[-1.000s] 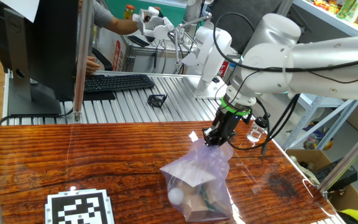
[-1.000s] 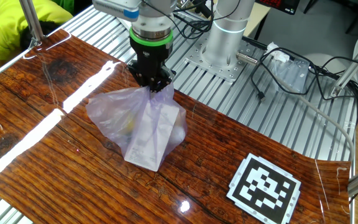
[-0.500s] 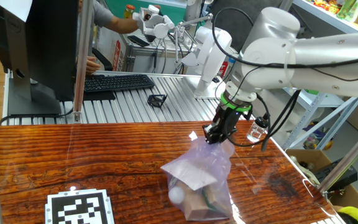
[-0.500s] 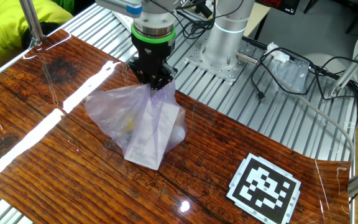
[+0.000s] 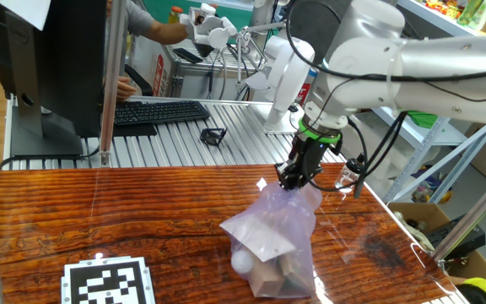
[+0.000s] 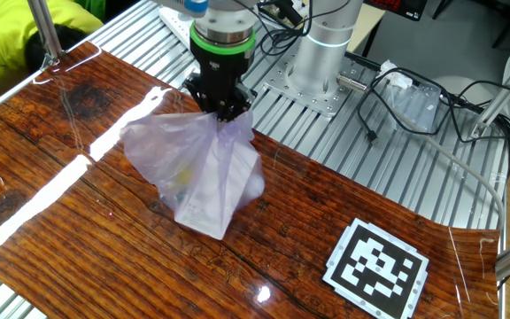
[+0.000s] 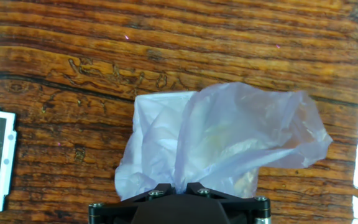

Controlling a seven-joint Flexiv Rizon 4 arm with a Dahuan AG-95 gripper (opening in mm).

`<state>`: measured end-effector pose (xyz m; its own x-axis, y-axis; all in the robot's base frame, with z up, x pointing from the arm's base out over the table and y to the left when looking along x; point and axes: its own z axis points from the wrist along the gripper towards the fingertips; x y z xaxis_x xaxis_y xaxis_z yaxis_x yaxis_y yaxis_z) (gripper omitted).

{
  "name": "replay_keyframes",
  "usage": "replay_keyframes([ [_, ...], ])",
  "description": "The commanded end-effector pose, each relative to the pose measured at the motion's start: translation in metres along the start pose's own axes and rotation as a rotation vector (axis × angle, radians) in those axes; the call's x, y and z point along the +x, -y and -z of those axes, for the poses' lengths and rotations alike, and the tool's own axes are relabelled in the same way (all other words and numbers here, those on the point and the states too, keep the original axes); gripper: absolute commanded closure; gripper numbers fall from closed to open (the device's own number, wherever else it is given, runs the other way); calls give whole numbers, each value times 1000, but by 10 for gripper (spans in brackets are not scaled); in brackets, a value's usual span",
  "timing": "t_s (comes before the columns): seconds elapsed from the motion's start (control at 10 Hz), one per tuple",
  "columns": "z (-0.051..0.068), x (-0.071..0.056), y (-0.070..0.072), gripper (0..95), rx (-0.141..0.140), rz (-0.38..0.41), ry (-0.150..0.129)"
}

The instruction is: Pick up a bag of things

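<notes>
The bag of things (image 5: 272,245) is a crinkly pale-lavender plastic bag with a white ball and tan items showing through. It hangs stretched from my gripper (image 5: 292,181), its bottom at or just above the wooden table (image 5: 99,211). The gripper is shut on the bag's gathered top. In the other fixed view the bag (image 6: 197,173) hangs below the gripper (image 6: 222,111). In the hand view the bag (image 7: 222,140) spreads out from the closed jaws at my gripper (image 7: 179,188).
A black-and-white marker tag (image 5: 108,283) lies on the table front left, also seen in the other fixed view (image 6: 377,266). A small glass jar (image 5: 348,176) stands behind the gripper. A keyboard (image 5: 154,111) and monitor (image 5: 49,67) sit on the ribbed metal bench behind.
The gripper has risen a little with the bag's top in it. The bag has stretched taller and lifted slightly.
</notes>
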<state>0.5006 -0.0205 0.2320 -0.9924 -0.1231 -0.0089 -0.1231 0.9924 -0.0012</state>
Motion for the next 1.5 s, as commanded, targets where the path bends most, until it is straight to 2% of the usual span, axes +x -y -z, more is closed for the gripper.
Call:
replay_keyframes([
  [0.1,3,0,1,950,2,3,0],
  [0.7,33,-6,2,950,30,19,-24],
  [1.1,47,-7,0,950,34,24,-31],
  [1.5,56,-8,4,950,38,37,-36],
])
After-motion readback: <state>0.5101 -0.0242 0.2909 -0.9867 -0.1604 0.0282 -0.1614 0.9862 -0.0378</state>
